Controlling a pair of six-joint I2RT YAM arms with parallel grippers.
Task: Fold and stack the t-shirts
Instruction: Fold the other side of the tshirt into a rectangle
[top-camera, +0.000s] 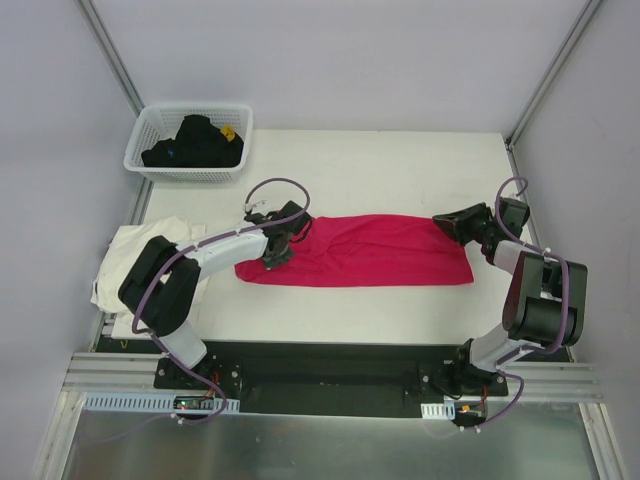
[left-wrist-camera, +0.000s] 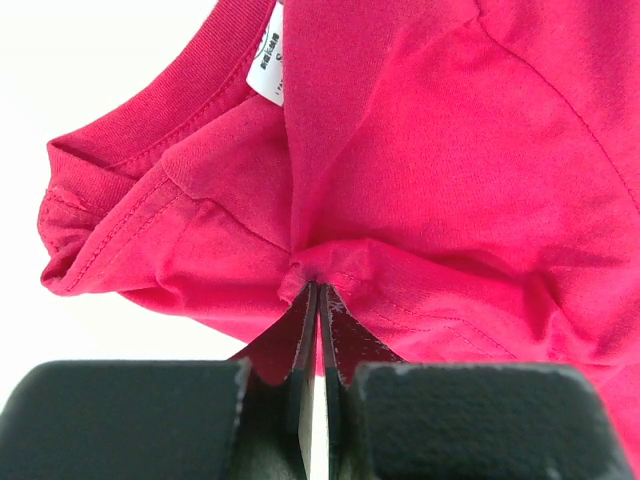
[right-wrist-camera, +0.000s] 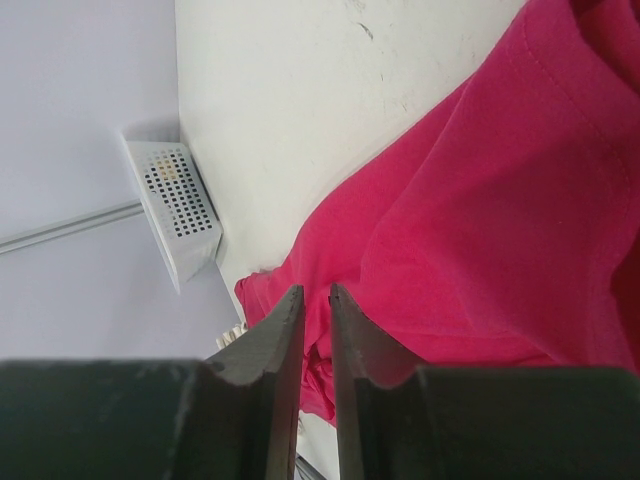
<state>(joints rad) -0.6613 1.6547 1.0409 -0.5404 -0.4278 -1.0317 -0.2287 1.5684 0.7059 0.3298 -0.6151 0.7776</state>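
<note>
The magenta-red t-shirt (top-camera: 360, 252) lies spread across the middle of the worktop (top-camera: 400, 160). The cream-white t-shirt (top-camera: 135, 255) sits crumpled at the worktop's left edge. The left claw (left-wrist-camera: 318, 292) is clamped on a fold of the red cloth. The right claw (right-wrist-camera: 314, 295), jaws narrow, is at the red shirt's right end; whether it grips cannot be told.
</note>
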